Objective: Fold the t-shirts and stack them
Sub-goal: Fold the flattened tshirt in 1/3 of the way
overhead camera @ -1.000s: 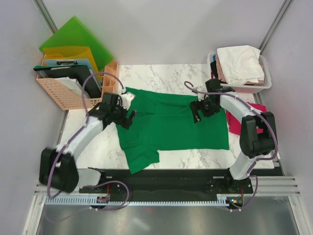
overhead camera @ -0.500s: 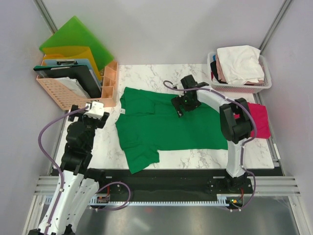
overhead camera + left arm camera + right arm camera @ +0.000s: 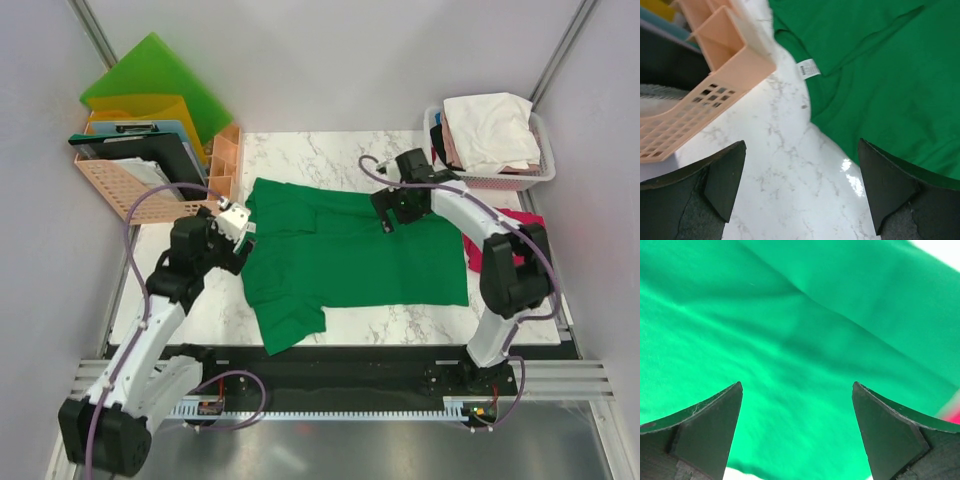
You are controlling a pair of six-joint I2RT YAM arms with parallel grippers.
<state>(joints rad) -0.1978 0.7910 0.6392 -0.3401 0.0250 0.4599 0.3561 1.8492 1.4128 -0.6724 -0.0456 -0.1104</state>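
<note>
A deep green t-shirt (image 3: 350,255) lies spread flat on the marble table, one sleeve reaching toward the front edge. Its neck label (image 3: 809,68) shows at the left. My left gripper (image 3: 243,240) hovers open over bare marble just off the shirt's left edge (image 3: 801,150), holding nothing. My right gripper (image 3: 388,214) hangs open above the shirt's upper middle (image 3: 796,385), with only green cloth (image 3: 800,325) under it. A magenta-red t-shirt (image 3: 480,255) lies at the table's right side, partly hidden by the right arm. White and pale pink t-shirts (image 3: 490,128) are piled in a basket.
A peach desk organiser (image 3: 150,190) with folders and a clipboard stands at the back left, its corner (image 3: 730,55) close to my left gripper. The white basket (image 3: 500,182) sits at the back right. A black rail (image 3: 340,362) runs along the front edge.
My left arm pulled back from the collar, then came forward again to the shirt's left edge. My right gripper went left over the shirt, then back a little right. Both stayed open.
</note>
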